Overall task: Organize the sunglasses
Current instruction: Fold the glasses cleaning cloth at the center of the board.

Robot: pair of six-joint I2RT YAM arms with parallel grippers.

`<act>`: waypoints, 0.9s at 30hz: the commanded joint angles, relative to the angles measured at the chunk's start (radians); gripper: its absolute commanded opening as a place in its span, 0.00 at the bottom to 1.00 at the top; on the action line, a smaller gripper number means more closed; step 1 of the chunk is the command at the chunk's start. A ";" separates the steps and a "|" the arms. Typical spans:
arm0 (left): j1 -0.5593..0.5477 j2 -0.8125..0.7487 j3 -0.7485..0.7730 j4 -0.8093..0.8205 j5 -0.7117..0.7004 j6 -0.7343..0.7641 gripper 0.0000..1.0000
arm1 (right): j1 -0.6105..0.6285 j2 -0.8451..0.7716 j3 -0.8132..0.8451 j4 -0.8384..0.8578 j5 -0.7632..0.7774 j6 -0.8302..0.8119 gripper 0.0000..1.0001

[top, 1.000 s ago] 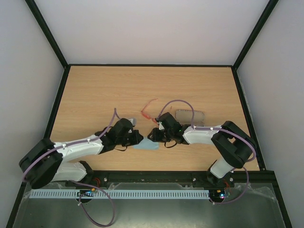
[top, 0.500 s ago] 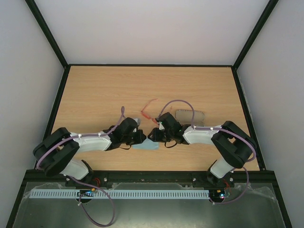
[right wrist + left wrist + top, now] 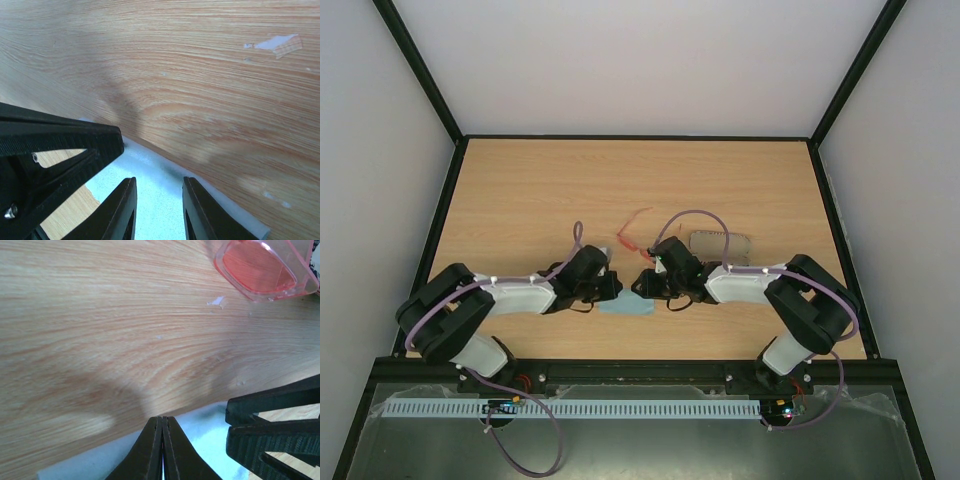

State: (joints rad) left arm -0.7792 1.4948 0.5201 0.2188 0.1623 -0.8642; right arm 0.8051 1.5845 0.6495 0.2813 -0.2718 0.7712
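**Top external.**
- Hazard: left gripper (image 3: 613, 285) and right gripper (image 3: 643, 283) meet nose to nose over the cloth (image 3: 628, 307). Any further closing in could knock one against the other, or drag the cloth along the desk (image 3: 520, 200).
- The sunglasses (image 3: 623, 238) lie on bare wood just beyond the cloth's far edge, near both grippers and held by neither.
- The case (image 3: 720, 245) lies beyond the cloth and off to its right.

**Left wrist.**
- Left gripper (image 3: 162, 421): clenched, fingertips pressed together over the cloth (image 3: 200, 437). Whether a fold is nipped cannot be told.
- Hazard: clenched like this it cannot take the frame, and a forward push would likely shove the glasses away.
- One red lens of the sunglasses (image 3: 257, 267) shows beyond the cloth's far edge, well apart from the fingertips.
- The right gripper (image 3: 272, 427) crowds in just beside.

**Right wrist.**
- Right gripper (image 3: 157, 189): jaws part-way apart, released, with the cloth (image 3: 155, 205) showing in the gap.
- Hazard: the left gripper (image 3: 55, 145) stands just alongside, so a sideways move risks contact.
- Sunglasses: not in this view.
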 commanded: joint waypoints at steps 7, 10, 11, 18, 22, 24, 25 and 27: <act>0.034 0.001 -0.016 -0.001 -0.020 0.048 0.02 | -0.003 0.020 -0.017 -0.024 0.009 -0.007 0.28; 0.035 -0.011 -0.031 -0.002 -0.019 0.047 0.02 | -0.003 0.021 -0.019 -0.022 0.009 -0.006 0.28; 0.036 -0.021 -0.035 -0.002 -0.017 0.046 0.02 | -0.003 0.022 -0.018 -0.023 0.008 -0.006 0.28; 0.035 -0.156 -0.062 -0.016 0.004 0.034 0.04 | -0.003 0.026 -0.013 -0.024 0.006 -0.005 0.28; 0.035 -0.202 -0.056 -0.046 -0.002 0.039 0.06 | -0.003 0.033 -0.011 -0.021 0.002 -0.003 0.28; 0.035 -0.194 -0.050 -0.048 0.008 0.043 0.06 | -0.004 0.037 -0.011 -0.020 0.001 -0.004 0.28; 0.035 -0.183 -0.048 -0.045 0.018 0.045 0.06 | -0.003 0.037 -0.011 -0.019 0.001 -0.003 0.28; 0.034 -0.157 -0.048 -0.029 0.037 0.045 0.06 | -0.003 0.038 -0.011 -0.019 0.000 -0.002 0.28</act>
State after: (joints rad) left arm -0.7475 1.3075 0.4644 0.1947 0.1688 -0.8333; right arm 0.8051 1.6066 0.6456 0.2821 -0.2718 0.7712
